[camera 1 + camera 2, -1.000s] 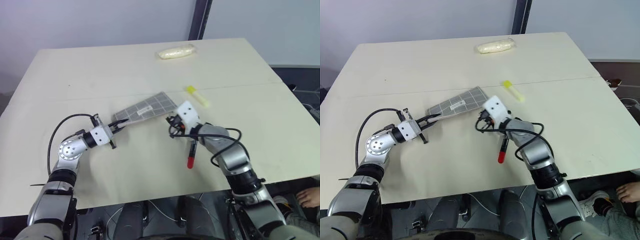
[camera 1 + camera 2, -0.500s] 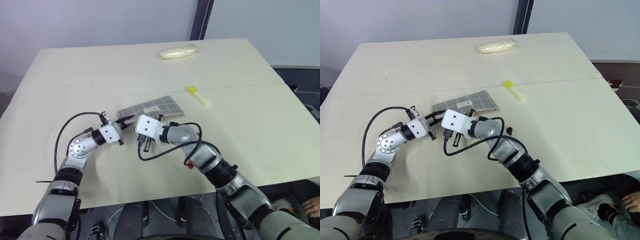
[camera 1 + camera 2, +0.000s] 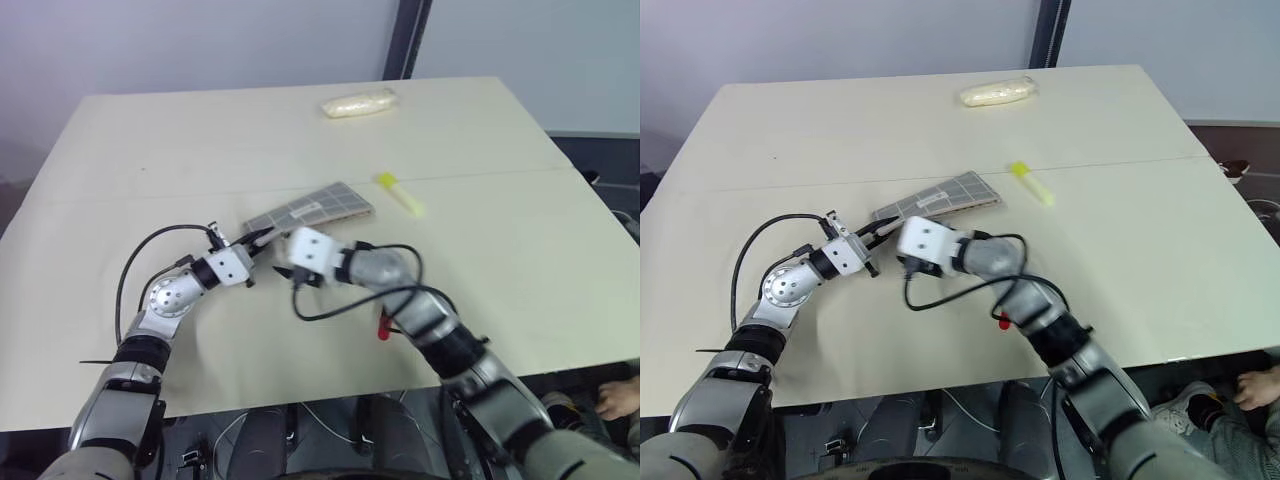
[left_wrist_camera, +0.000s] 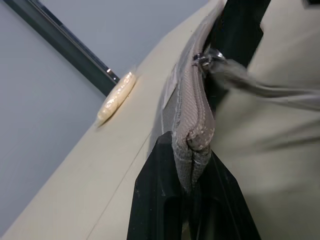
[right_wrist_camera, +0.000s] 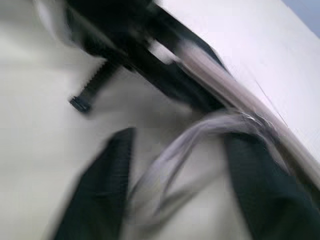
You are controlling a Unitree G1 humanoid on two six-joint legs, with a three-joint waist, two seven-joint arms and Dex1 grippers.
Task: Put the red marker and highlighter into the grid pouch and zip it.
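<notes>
The left claw (image 3: pixel 262 239) is pinching a corner of the one flat grey fabric pouch with white grid lines (image 3: pixel 312 206), lifting that end off the cream surface (image 3: pixel 180 150). Just beside it, the right claw (image 5: pixel 175 190) has swung over from the one red-capped black marker (image 3: pixel 383 327), now lying behind it, and is spreading wide around the grey zipper pull (image 4: pixel 250 86), gripping nothing. One pale-yellow highlighter (image 3: pixel 399 192) is lying beyond the pouch; neither pen is packed yet.
</notes>
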